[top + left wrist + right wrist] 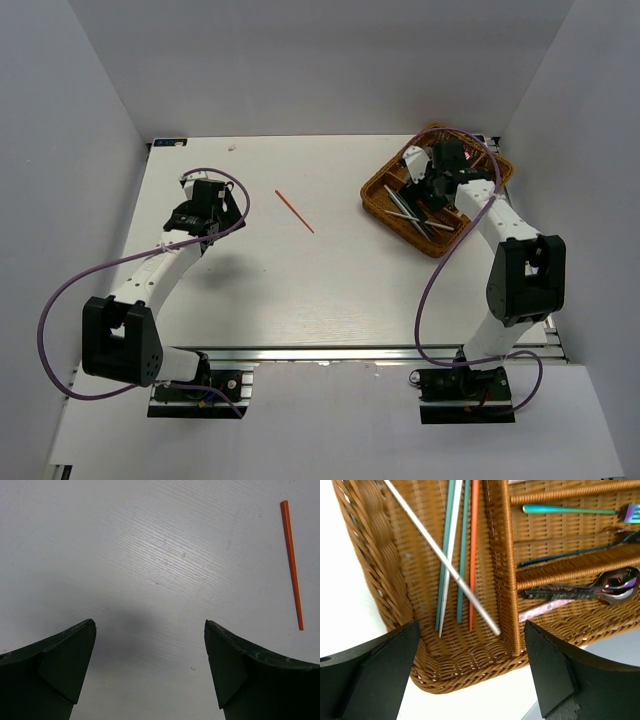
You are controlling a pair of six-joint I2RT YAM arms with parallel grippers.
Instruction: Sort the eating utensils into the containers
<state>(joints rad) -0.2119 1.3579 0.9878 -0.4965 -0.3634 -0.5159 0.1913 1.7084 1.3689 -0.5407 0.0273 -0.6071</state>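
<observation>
One red chopstick (295, 211) lies alone on the white table, right of my left gripper (222, 212). In the left wrist view it is the orange-red stick (291, 562) at the upper right, apart from my open, empty left gripper (150, 625). My right gripper (425, 190) hovers over the brown wicker tray (372, 196), open and empty (472, 625). In the tray's end compartment (370, 555) lie a silver chopstick (445, 562), teal chopsticks (441, 580), a white one and an orange one (474, 555). Other sections hold a teal-handled fork (570, 510), iridescent spoons (615, 582) and a pink handle (545, 609).
White walls close in the table on the left, back and right. The tray sits at the far right corner, tilted diagonally. Purple cables loop from both arms. A woven divider (504, 555) separates the chopstick section from the long sections.
</observation>
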